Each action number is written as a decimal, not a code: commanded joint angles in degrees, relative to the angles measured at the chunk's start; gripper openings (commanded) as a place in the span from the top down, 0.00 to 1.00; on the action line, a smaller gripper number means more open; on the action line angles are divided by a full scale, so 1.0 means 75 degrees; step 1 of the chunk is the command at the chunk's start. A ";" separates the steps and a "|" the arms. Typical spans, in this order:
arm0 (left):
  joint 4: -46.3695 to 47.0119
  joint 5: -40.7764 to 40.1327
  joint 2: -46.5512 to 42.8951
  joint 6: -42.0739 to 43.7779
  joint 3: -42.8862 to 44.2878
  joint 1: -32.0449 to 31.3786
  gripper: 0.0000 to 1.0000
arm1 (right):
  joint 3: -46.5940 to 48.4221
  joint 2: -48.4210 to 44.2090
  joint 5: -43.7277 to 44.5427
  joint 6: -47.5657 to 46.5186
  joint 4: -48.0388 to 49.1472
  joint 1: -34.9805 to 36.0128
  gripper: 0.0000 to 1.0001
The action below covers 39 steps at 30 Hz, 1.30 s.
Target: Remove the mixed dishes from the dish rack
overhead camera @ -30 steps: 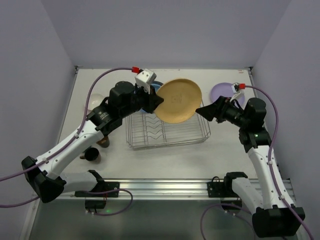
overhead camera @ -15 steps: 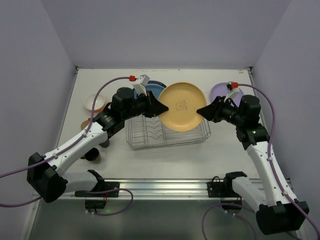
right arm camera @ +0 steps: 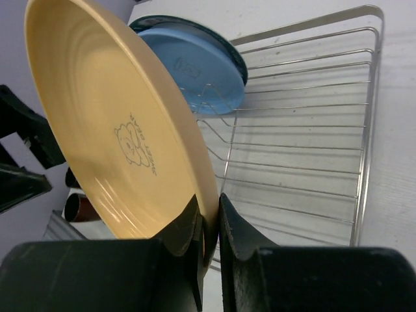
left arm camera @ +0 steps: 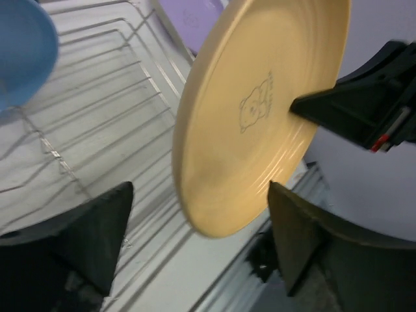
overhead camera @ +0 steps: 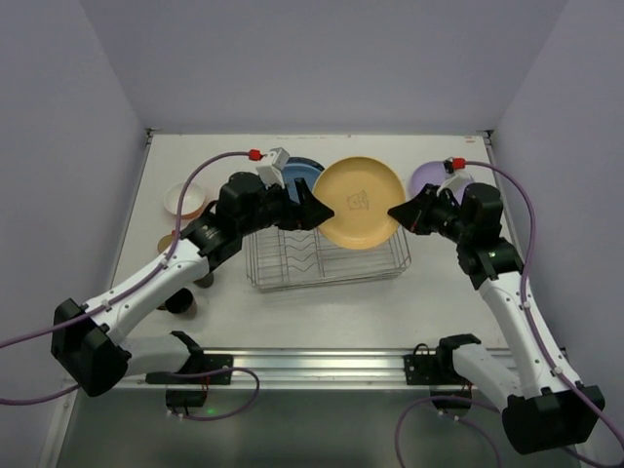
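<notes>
A yellow plate (overhead camera: 359, 203) with a bear drawing hangs tilted above the wire dish rack (overhead camera: 327, 255). My right gripper (overhead camera: 395, 212) is shut on the plate's right rim, and in the right wrist view the fingers (right arm camera: 209, 221) pinch that rim (right arm camera: 110, 130) from both sides. My left gripper (overhead camera: 320, 208) stands open at the plate's left edge. In the left wrist view the plate (left arm camera: 260, 117) sits between the spread fingers (left arm camera: 198, 227) without touching them. A blue plate (overhead camera: 297, 175) leans in the rack's far left corner (right arm camera: 195, 65).
A lavender plate (overhead camera: 434, 180) lies on the table right of the rack. A white bowl (overhead camera: 183, 200) and dark cups (overhead camera: 178, 300) stand on the table to the left. The rack's dividers (right arm camera: 312, 130) lie below the held plate.
My left gripper has opened and let go of the yellow plate. My right gripper has shut on its opposite rim. The plate has shifted slightly to the right.
</notes>
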 commanded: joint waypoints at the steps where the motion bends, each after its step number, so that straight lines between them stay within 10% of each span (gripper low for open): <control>1: -0.0745 -0.0977 -0.0577 0.0694 0.0538 0.0156 0.00 | -0.0059 0.0038 0.0785 0.0521 0.0548 -0.0219 1.00; 7: -0.1789 -0.3181 -0.1923 0.2100 0.0504 0.0508 0.00 | -0.0631 -0.0008 0.0877 0.2009 0.1168 -0.2104 1.00; 13: -0.2434 -0.3205 -0.2932 0.3285 -0.0268 0.0496 0.00 | -0.0892 0.0657 0.3432 0.3627 0.1966 -0.3277 1.00; 25: -0.1369 -0.4858 -0.5617 0.3754 -0.2765 0.0519 0.00 | 0.1672 0.5484 0.2954 0.3487 0.1933 -0.3877 0.99; 39: -0.1591 -0.4284 -0.5230 0.3813 -0.2719 0.0531 0.00 | 0.2250 0.6894 0.2367 0.3370 0.1299 -0.3877 0.90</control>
